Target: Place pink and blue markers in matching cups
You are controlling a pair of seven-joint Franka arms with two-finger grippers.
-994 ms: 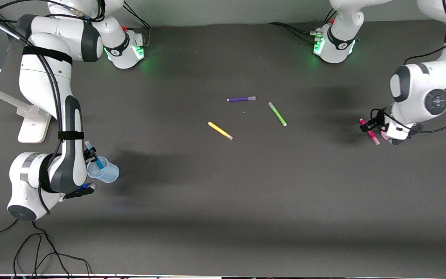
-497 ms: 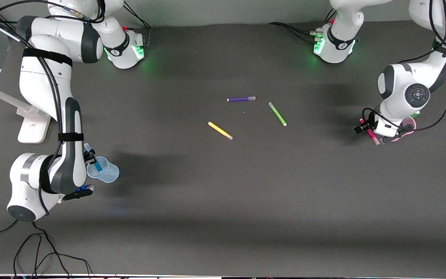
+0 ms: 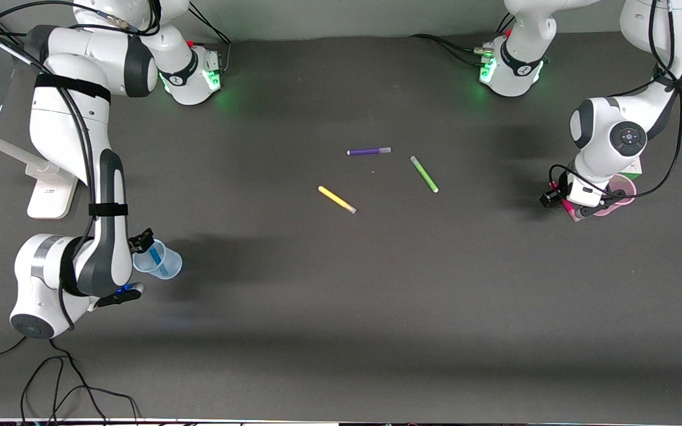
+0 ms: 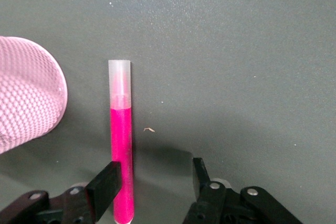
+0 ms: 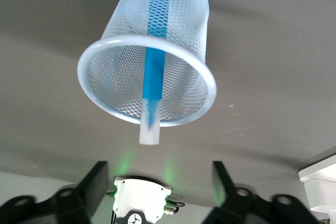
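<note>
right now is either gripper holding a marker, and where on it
The right gripper holds nothing: open above the blue marker in the blue cup. The left gripper has the pink marker against one finger; a grip cannot be told.

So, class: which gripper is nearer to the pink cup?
The left. The left gripper hangs right beside the pink cup, with the pink marker between its fingers. The right gripper is open above the blue cup, at the right arm's end.
</note>
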